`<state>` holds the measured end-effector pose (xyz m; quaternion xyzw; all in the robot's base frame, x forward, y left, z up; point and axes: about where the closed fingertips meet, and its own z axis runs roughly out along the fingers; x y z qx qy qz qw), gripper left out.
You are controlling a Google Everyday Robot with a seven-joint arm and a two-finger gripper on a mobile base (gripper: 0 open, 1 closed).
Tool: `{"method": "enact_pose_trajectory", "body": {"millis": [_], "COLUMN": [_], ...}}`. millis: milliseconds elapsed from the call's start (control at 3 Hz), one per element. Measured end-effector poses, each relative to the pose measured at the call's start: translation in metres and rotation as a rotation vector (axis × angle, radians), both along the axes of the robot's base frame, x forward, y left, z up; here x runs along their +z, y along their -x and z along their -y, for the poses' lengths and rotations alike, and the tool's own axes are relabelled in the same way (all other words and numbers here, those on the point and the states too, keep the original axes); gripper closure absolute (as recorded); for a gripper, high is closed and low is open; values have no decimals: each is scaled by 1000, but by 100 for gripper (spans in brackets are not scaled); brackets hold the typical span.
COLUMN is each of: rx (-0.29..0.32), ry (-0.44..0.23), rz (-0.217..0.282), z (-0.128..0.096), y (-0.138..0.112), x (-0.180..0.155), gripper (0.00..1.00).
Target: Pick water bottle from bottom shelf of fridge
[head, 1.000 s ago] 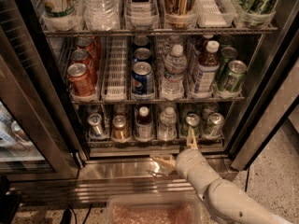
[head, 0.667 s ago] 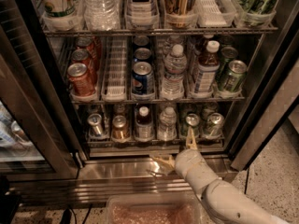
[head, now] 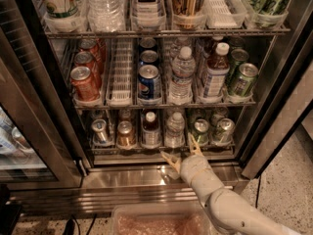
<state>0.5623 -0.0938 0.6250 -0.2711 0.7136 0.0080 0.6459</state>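
The water bottle [head: 174, 130] stands upright on the bottom shelf [head: 112, 150] of the fridge [head: 54, 106], at the front of its lane tray, with its white cap on top and its long axis vertical. A white-capped bottle of dark liquid [head: 150, 129] stands just beside it on the left, and a green can [head: 200, 130] just beside it on the right.

The gripper [head: 179, 148] hangs just in front of the shelf's front edge, over the shiny stainless-steel base [head: 127, 177], at the end of the white arm [head: 220, 202] that reaches in from the lower right. Its fingers [head: 169, 157] are spread wide and hold nothing. One tip points to the left, below the bottle; the other rises toward the gap between the bottle and the green can.

From the gap between the fingers, the bottle lies above and deeper into the fridge, and it seems slightly to the left. The coming move likely calls for a short lift and a reach inward, so that the fingers pass either side of the ribbed body. The close neighbours leave little room, and the right finger could knock the green can.
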Motion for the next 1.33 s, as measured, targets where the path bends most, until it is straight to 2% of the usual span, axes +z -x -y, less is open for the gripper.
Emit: {"method": "enact_pose_trajectory", "body": {"millis": [333, 1000, 1333], "rx": [-34, -99, -138], "ry": [14, 1, -10], "rz": [31, 56, 61], "z": [3, -1, 0], "y": [-11, -23, -25], "x": [1, -3, -5], "gripper": [26, 26, 30]}}
